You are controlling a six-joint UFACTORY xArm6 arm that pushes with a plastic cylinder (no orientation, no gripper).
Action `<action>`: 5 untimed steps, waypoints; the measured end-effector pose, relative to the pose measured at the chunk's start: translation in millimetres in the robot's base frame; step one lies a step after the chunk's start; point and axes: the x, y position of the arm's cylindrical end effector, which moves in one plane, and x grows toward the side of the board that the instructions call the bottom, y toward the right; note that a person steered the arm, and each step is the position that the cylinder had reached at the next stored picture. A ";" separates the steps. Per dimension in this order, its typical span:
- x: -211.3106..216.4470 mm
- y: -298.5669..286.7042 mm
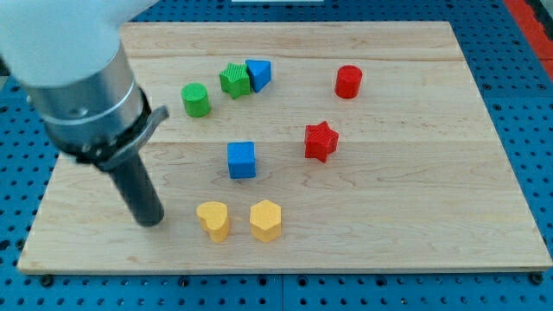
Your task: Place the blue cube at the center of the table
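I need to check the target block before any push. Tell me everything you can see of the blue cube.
The blue cube is a small solid block with a matt, finely ribbed surface that looks like printed plastic. It sits flat on the wooden table, turned slightly, a little toward the view's left of the board's middle. Nothing touches it: the red star lies to its right, the yellow blocks below it. My tip rests lower left of it, well apart.

Honestly there's no writing to read anywhere here, no labels, brands, numbers or signs. The pale wooden board [415, 216] is plain grain, the small coloured plastic blocks have bare faces, the robot's grey and white arm housing [73, 78] in the upper left carries no marking, and neither does the blue perforated base [518, 86].
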 end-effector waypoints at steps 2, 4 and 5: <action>2.5 84.4; -15.8 -33.6; -53.1 -25.2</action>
